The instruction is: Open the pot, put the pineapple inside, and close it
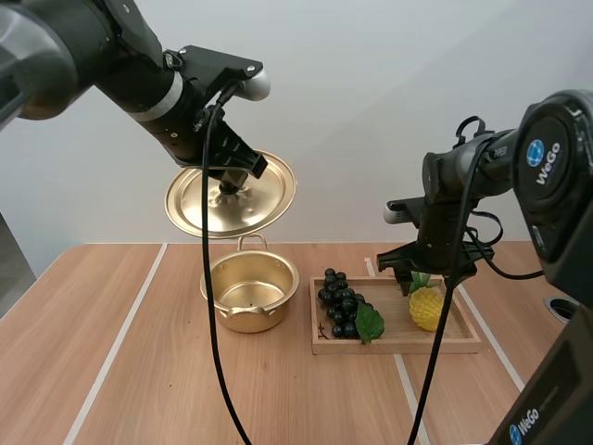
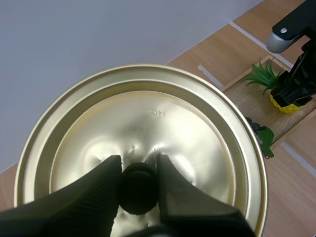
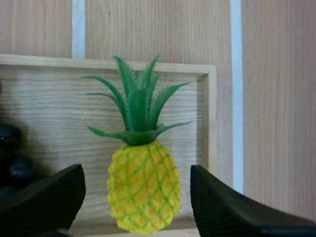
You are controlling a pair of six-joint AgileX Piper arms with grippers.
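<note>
The wooden table (image 1: 139, 371) carries everything, its light planks crossed by pale stripes. On it, toward my right, lies the shallow wooden tray (image 1: 463, 345), and just beside the tray's left end stands the gold pot (image 1: 243, 321), open, with its two loop handles facing near and far. The pot's gold lid (image 1: 199, 199) hangs in the air above and slightly behind the pot, tilted so that its top faces the camera. My left gripper (image 1: 230, 184) pinches the lid's black knob (image 2: 137, 188); in the left wrist view the two ribbed fingers (image 2: 98, 183) press against either side of the knob. In the left half of the tray lies a bunch of dark grapes (image 1: 337, 304) with a green leaf (image 1: 370, 322) at its near right edge. The pineapple (image 1: 426, 307), yellow with a green crown, lies in the right part of the tray, its crown pointing toward the tray's far rim, apart from the grapes. My right gripper (image 1: 419, 271) hovers directly over the pineapple, spread wide: the right wrist view looks down at the fruit with one black finger (image 3: 219, 207) on each side of its body and a gap of bare tray wood between each finger and the fruit, so neither finger touches it.
</note>
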